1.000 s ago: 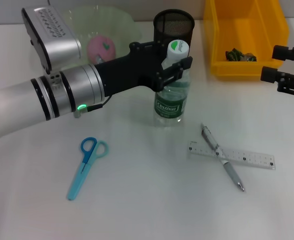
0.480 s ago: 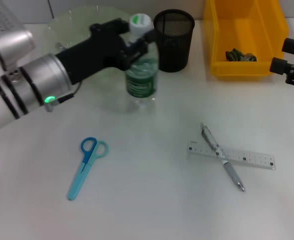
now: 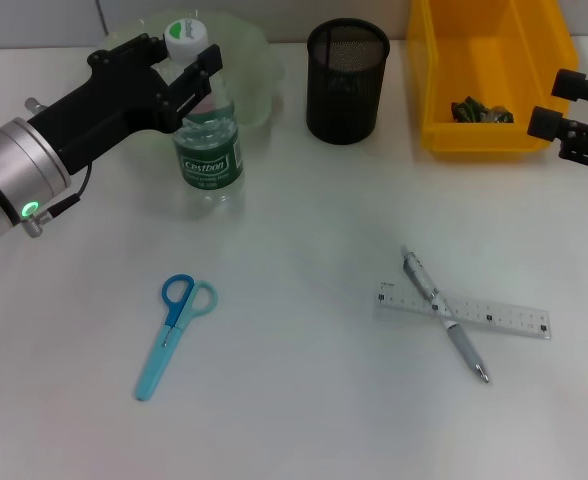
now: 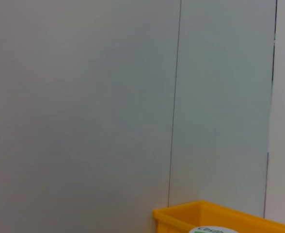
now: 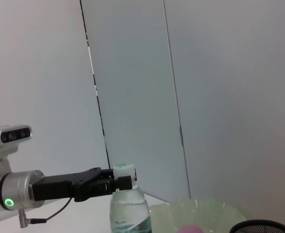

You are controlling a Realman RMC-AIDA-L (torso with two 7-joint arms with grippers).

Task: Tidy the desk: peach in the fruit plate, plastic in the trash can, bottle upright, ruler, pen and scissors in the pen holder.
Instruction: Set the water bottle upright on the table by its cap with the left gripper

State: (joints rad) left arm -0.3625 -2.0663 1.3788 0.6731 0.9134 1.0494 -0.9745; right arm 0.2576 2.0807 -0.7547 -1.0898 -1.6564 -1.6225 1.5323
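My left gripper (image 3: pixel 190 58) is shut on the neck of the clear bottle (image 3: pixel 207 150), which hangs upright with its base at or just above the table, in front of the pale green fruit plate (image 3: pixel 249 60). The right wrist view shows the same grip (image 5: pixel 119 182) on the bottle (image 5: pixel 128 208), and a bit of the pink peach (image 5: pixel 191 229) in the plate. Blue scissors (image 3: pixel 174 335) lie front left. The pen (image 3: pixel 444 318) lies across the ruler (image 3: pixel 464 310) front right. Plastic (image 3: pixel 479 110) sits in the yellow trash can (image 3: pixel 494 140). My right gripper (image 3: pixel 564 108) is open at the right edge.
The black mesh pen holder (image 3: pixel 346 80) stands between the plate and the trash can. The left wrist view shows only the wall, the trash can's rim (image 4: pixel 220 218) and the bottle cap (image 4: pixel 210 229).
My left arm has carried the bottle leftward and back, from beside the pen holder to in front of the fruit plate. The right gripper has barely shifted.
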